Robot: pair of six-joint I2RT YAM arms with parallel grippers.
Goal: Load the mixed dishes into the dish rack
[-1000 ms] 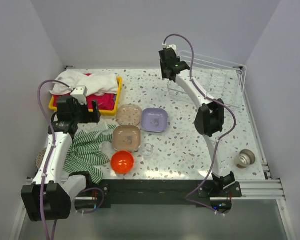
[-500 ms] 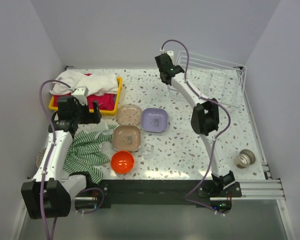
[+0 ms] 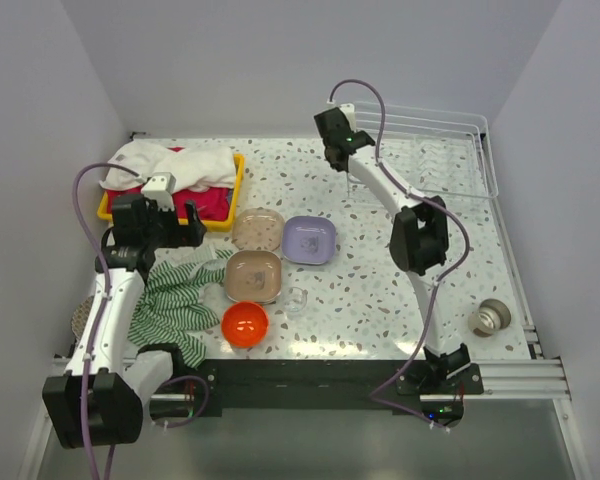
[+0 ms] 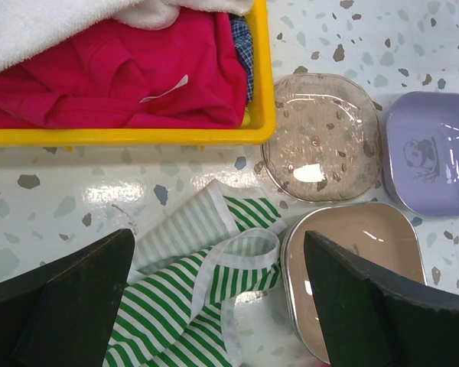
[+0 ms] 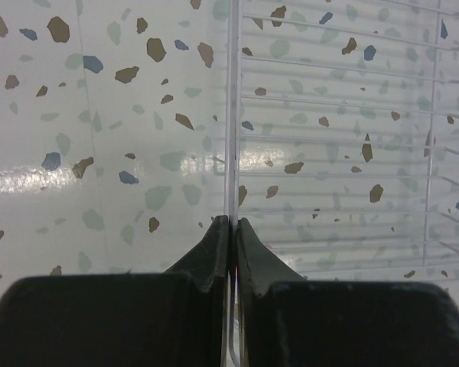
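The dish rack (image 3: 420, 112) sits at the far right corner of the table (image 3: 380, 290), and its outline has changed in the last second. In the top view the wire rim now looks wider and higher, so the rack seems turned and shifted to the right on the table. The right gripper (image 5: 231, 227) pinches the thin left edge wire, with its jaws closed tight on it. This is rack positioning, so loading has not begun: the lilac square plate (image 4: 432, 160), the tan plate (image 4: 352, 260) and the orange bowl (image 3: 245, 324) lie well apart from it. The left gripper (image 4: 218, 238) hangs wide open over the green striped cloth (image 4: 183, 306).
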